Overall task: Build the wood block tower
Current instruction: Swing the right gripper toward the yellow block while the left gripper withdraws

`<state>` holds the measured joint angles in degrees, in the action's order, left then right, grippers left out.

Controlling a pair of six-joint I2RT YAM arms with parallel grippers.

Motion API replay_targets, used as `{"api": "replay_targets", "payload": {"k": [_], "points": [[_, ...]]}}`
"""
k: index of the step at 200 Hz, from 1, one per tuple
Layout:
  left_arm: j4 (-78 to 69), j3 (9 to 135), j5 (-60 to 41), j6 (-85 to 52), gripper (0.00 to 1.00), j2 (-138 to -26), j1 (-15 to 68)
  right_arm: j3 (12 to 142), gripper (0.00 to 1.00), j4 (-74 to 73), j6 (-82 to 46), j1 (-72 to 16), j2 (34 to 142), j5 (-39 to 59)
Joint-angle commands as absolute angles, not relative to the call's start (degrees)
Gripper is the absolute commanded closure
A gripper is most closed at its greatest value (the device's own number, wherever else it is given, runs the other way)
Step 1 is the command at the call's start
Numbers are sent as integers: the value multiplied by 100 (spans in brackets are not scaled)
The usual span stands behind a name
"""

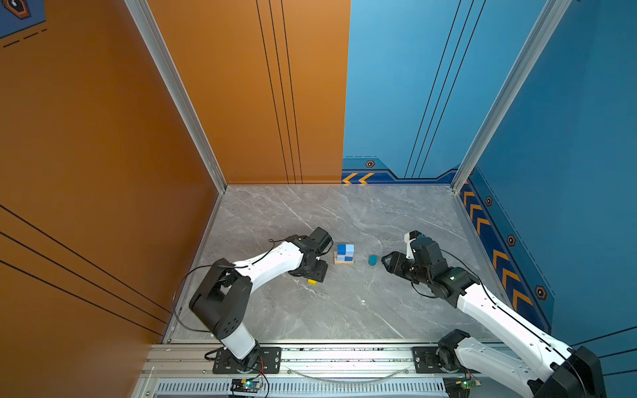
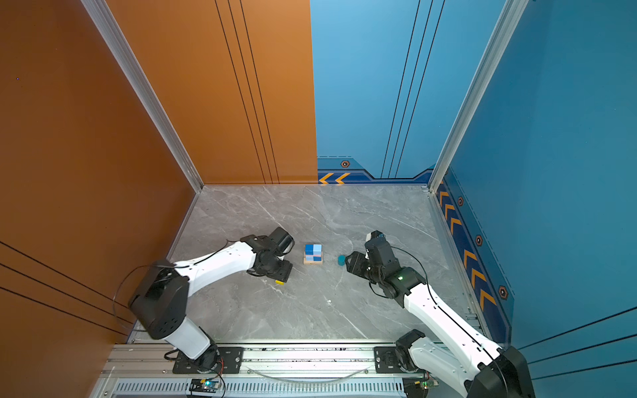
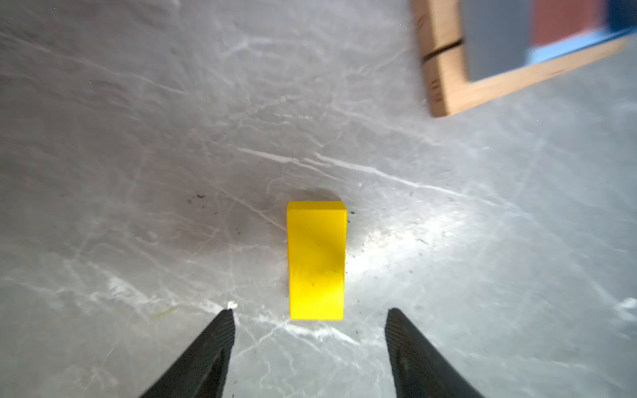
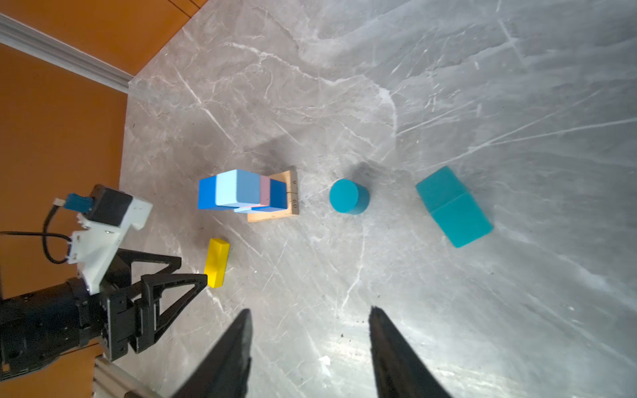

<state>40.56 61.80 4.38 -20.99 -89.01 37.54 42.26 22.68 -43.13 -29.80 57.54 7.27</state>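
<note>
In both top views the tower (image 1: 344,255) stands mid-tabletop (image 1: 344,310), between my left gripper (image 1: 315,274) and right gripper (image 1: 387,262). Both are spread and empty.

Left wrist view: the yellow bar (image 3: 316,261) lies just ahead of my fingertips (image 3: 224,320), with the tower's base close by. I judge a careless swing while lifting it could topple the stack.

Right wrist view: the teal cylinder (image 4: 349,196) might roll if nudged, and the teal prism (image 4: 454,206) lies beyond it. I see no containers.
</note>
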Motion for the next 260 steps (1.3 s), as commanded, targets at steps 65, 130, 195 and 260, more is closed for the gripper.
{"api": "replay_targets", "payload": {"k": [65,130,195,260], "points": [[3894,5415,622,-2900,29,-5908,2637,7032,23,3873,-2352,-4666,7742,560],[3873,5023,738,-3154,31,-4880,1924,9679,16,5278,-836,-5718,9969,634],[4357,4916,1603,-3448,33,-4156,1786,11512,14,6488,-5,-6233,11837,479],[4633,4800,2381,-3666,34,-3643,1775,11687,12,6501,259,-6080,12664,322]]}}
